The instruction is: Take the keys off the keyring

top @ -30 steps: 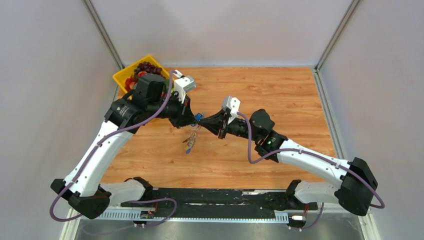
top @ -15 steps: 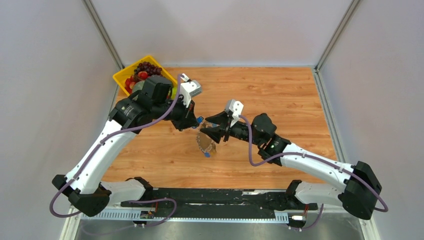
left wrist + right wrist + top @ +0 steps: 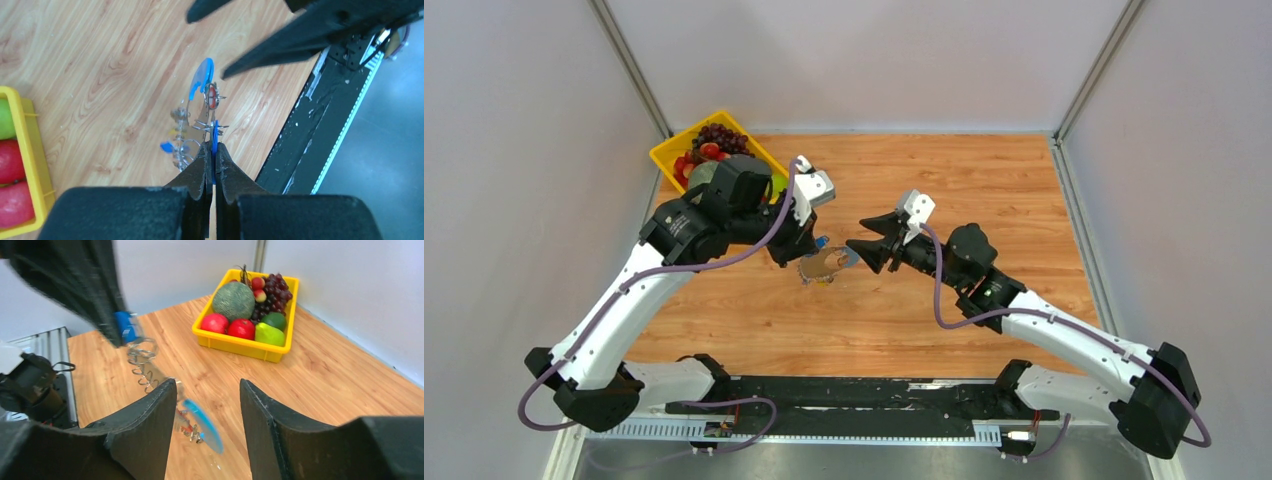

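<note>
Since a second ago the right gripper (image 3: 857, 233) has let go of the keyring (image 3: 824, 265) and drawn back to the right, and the loop, which then hung straight down between the two arms, now lies out sideways from the left gripper (image 3: 804, 258).

That keyring is off the wooden surface (image 3: 984, 190), near its middle, held only at one end. In the left wrist view the left gripper (image 3: 214, 147) has its jaws clenched on a thin blue part of the keyring (image 3: 202, 107), whose grey wire coils and blue band reach away from the fingertips. The keys (image 3: 184, 149) cluster on the coils just past the jaws; a blue tag and a red one show among them.

The right gripper (image 3: 207, 385) has its jaws released and spread wide, near the free end of the loop but apart from it. From its wrist the keyring (image 3: 145, 367) is motion-blurred at that end.

A yellow tray (image 3: 664, 152) of fruit (image 3: 235, 300) sits at the far left corner, well apart from the keyring.
</note>
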`<state>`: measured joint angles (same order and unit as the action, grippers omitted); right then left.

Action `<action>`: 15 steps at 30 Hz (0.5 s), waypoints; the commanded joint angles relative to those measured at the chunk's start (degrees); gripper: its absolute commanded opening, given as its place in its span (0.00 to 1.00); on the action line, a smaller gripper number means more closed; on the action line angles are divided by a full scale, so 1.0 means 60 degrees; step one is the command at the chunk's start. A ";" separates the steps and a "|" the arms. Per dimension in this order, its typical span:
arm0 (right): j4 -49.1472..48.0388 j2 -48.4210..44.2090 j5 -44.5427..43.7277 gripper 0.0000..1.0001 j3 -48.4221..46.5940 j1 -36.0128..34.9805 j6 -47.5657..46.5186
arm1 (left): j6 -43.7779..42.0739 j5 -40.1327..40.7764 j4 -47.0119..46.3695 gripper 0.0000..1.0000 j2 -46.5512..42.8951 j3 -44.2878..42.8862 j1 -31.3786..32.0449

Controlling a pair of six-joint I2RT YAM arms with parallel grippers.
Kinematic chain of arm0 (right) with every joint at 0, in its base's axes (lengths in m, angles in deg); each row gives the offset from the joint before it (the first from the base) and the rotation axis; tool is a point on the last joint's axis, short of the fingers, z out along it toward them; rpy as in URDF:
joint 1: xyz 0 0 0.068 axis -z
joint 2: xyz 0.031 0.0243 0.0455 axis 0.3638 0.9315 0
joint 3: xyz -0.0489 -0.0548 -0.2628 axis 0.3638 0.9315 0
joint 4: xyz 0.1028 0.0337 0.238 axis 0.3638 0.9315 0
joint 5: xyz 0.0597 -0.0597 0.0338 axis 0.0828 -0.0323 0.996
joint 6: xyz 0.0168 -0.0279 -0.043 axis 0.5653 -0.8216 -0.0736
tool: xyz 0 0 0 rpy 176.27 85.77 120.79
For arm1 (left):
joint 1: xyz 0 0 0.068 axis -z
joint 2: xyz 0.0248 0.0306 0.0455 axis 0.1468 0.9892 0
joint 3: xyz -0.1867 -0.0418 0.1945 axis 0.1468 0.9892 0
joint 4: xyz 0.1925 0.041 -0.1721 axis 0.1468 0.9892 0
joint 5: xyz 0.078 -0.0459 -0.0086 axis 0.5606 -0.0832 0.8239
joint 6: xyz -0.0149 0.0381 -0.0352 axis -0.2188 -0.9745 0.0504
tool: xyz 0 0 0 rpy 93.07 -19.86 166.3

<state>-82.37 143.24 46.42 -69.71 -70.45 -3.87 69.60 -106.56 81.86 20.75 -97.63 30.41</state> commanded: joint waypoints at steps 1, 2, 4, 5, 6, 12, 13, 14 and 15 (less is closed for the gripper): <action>0.0039 0.0423 -0.0125 0.53 -0.0575 0.0319 0.0197 | -0.1006 0.0466 0.0248 0.00 -0.0244 -0.0547 0.0487; 0.0028 0.0513 -0.0042 0.53 -0.0656 0.0365 0.0327 | -0.1210 0.0589 0.0403 0.00 -0.0259 -0.0604 0.0634; -0.0027 0.0629 0.0141 0.53 -0.0711 0.0444 0.0408 | -0.1476 0.0984 0.0644 0.00 -0.0263 -0.0695 0.0866; -0.0085 0.0684 0.0255 0.53 -0.0712 0.0472 0.0445 | -0.1567 0.1237 0.0715 0.00 -0.0264 -0.0733 0.0953; -0.0154 0.0729 0.0363 0.52 -0.0705 0.0490 0.0496 | -0.1753 0.1341 0.0846 0.00 -0.0264 -0.0741 0.1128; -0.0498 0.1032 0.1700 0.49 -0.0628 0.0497 0.0786 | -0.2252 0.1853 0.0993 0.00 -0.0297 -0.0777 0.1727; -0.0664 0.1038 0.2093 0.49 -0.0555 0.0500 0.0866 | -0.2285 0.1843 0.0985 0.00 -0.0323 -0.0771 0.1749; -0.0917 0.1015 0.2737 0.48 -0.0468 0.0506 0.0936 | -0.2353 0.1834 0.0954 0.00 -0.0338 -0.0768 0.1774; -0.1159 0.0990 0.3209 0.48 -0.0347 0.0509 0.0987 | -0.2380 0.1754 0.0905 0.00 -0.0370 -0.0751 0.1813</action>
<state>-82.48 149.36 53.67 -71.61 -67.63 -0.65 58.91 -97.17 88.55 20.60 -99.82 40.48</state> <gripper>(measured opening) 0.487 0.017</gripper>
